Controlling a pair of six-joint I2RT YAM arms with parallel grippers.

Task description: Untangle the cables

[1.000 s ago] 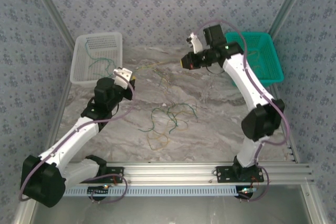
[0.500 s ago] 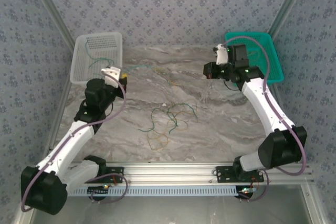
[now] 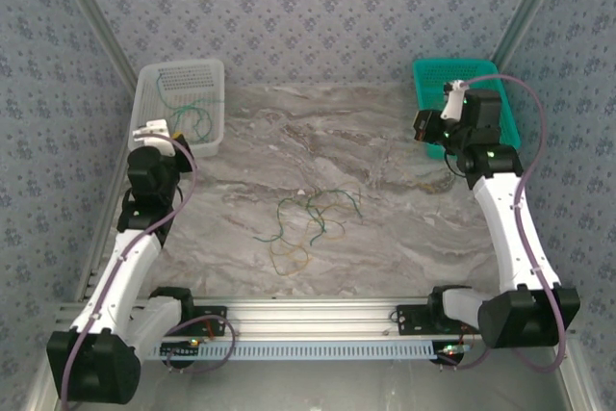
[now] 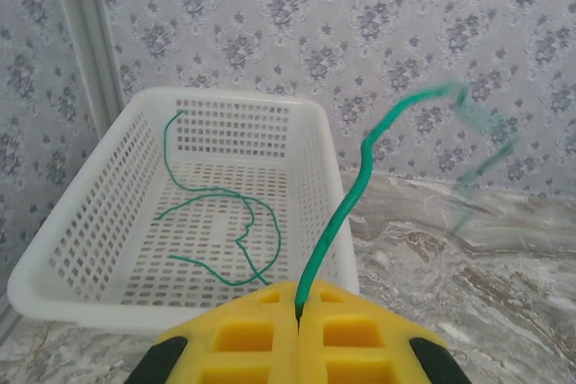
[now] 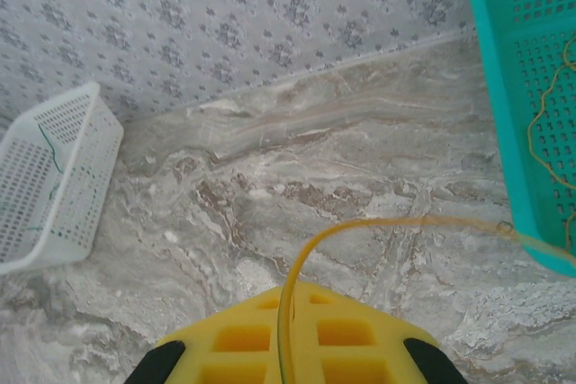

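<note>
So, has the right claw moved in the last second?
Yes. The right claw has swung right, from mid-table over to the left edge of the teal basket.

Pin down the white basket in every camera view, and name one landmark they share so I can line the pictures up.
Top external: the white basket sits at the upper left, in the table's far left corner.
Left wrist: white basket left of centre, close up.
Right wrist: white basket at the left edge, partly cut off.
Shared landmark: the marble tabletop meeting the patterned wall.
</note>
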